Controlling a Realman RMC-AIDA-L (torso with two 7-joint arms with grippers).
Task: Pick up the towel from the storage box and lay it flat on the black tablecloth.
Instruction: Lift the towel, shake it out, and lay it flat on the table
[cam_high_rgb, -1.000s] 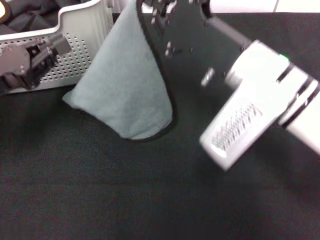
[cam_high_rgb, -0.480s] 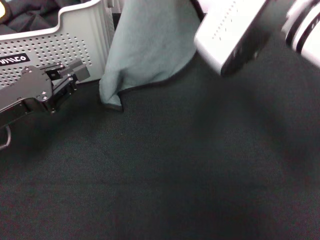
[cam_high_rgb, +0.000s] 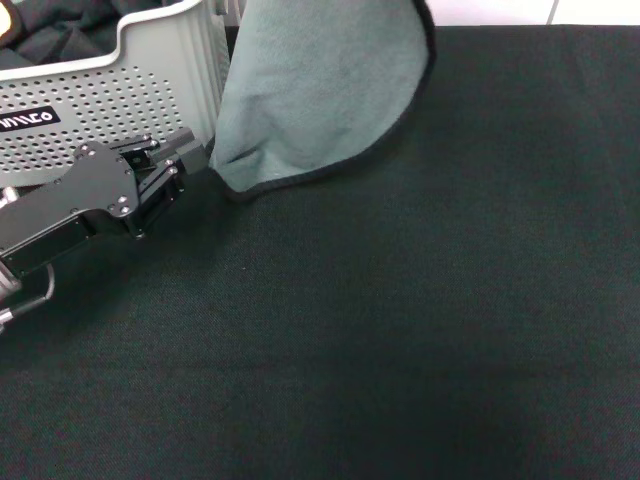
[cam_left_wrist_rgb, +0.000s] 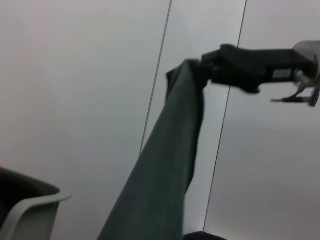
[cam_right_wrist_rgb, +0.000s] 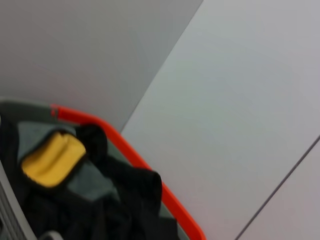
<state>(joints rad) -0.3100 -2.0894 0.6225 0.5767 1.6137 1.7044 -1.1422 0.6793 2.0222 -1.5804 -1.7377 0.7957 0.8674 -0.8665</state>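
1. The soft grey-green towel with dark stitched border (cam_high_rgb: 320, 85) hangs with its long axis vertical, pinched at the top by the right claw (cam_left_wrist_rgb: 207, 70), beside the light grey perforated plastic storage box (cam_high_rgb: 110, 95).
2. Its lower edge hangs just above the matte black tablecloth surface (cam_high_rgb: 400, 330).
3. The left claw (cam_high_rgb: 185, 160), fingers slightly apart, is just beside the towel's lower corner, so it is the nearer one to take that corner.

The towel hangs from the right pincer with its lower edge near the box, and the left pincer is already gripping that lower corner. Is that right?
Not quite. The left pincer sits beside the towel, just short of its lower corner by the box, not gripping it, as the head view shows. The left wrist view confirms the right pincer holds the towel's top.
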